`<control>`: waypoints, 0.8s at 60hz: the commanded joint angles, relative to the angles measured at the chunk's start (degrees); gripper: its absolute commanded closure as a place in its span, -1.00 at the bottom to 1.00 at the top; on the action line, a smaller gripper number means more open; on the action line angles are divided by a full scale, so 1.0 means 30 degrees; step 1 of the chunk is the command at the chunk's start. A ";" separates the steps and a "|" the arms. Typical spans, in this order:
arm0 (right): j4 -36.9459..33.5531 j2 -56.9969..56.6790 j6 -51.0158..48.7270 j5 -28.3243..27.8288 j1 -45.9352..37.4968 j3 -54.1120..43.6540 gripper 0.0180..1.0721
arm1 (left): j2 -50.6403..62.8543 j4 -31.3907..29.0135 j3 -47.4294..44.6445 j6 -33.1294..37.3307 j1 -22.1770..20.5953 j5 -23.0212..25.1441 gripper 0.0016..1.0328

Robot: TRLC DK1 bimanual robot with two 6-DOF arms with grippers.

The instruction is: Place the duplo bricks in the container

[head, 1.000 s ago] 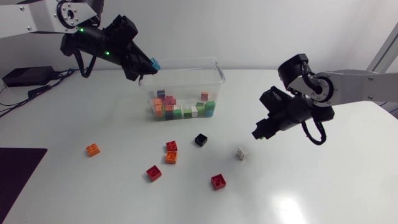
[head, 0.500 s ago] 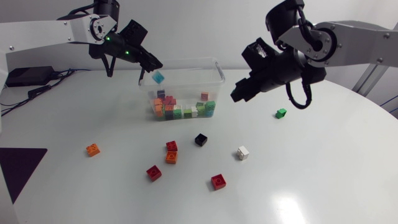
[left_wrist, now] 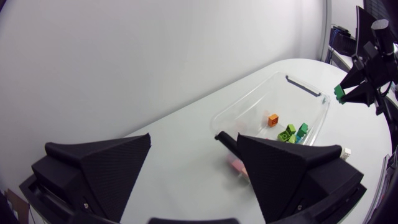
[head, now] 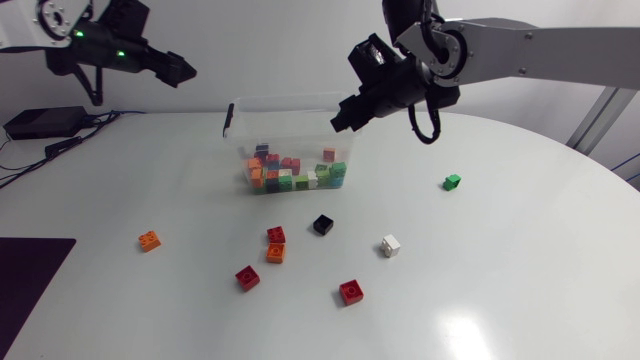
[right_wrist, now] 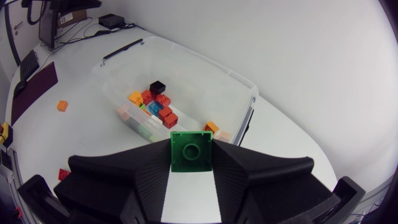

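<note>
Item, container: clear, open-topped plastic tub with a black handle at its left end, standing on the far middle of the white worktop. Contents: a heap of bricks (orange, red, green, white, blue and black among them), massed along the near wall. Item, right pincer: its arm enters from the right edge and the pincer is raised at the tub's far right corner. It is clenched on the held green brick, which both fingers touch from opposite sides. The brick's hollow underside faces the wrist camera, and the open tub lies below and ahead of it. Item, left pincer: raised, well apart from the tub on its left side. It is released, with the fingers spread wide and nothing between them, and the tub shows ahead in its wrist view. Loose pieces, all on the worktop outside the tub: the black brick lies nearest the tub's near wall. To its left, the paired red brick lies just beside the paired orange brick. The left red brick lies nearer the front, and the near red brick is the closest to the front edge. The white brick lies right of the black one. The lone orange brick is far to the left. The loose green brick is well to the tub's right.
</note>
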 commanded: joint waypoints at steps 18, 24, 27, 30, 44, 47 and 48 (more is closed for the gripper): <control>0.2038 0.3204 0.0775 -0.0129 0.0158 0.2973 0.36 | -0.4406 0.0366 -0.7003 0.1941 0.2326 0.0253 -0.90; 0.2770 0.3877 0.0892 -0.0100 0.0304 0.3413 0.35 | -0.4787 0.0718 -0.8204 0.1941 0.2853 0.0282 -0.90; 0.3151 0.4258 0.0863 0.0105 0.0392 0.3676 0.28 | -0.4963 0.0894 -0.9024 0.1970 0.2883 0.0253 -0.90; 0.3180 0.4844 0.0863 0.0340 0.0480 0.4233 -0.03 | -0.5022 0.1011 -0.9639 0.1853 0.3146 0.0253 -0.90; 0.3092 0.4639 0.0541 0.0838 0.0685 0.4585 -0.88 | -0.5168 0.0015 -1.0782 0.3816 0.4113 -0.0480 -0.90; 0.3122 0.4112 0.0482 0.0867 0.0568 0.4116 -0.88 | -0.5139 -0.0571 -1.0753 0.4343 0.4318 -0.0802 -0.90; 0.3122 0.3907 0.0482 0.0867 0.0509 0.3940 -0.88 | -0.5110 -0.0923 -1.0753 0.4636 0.4406 -0.0978 -0.90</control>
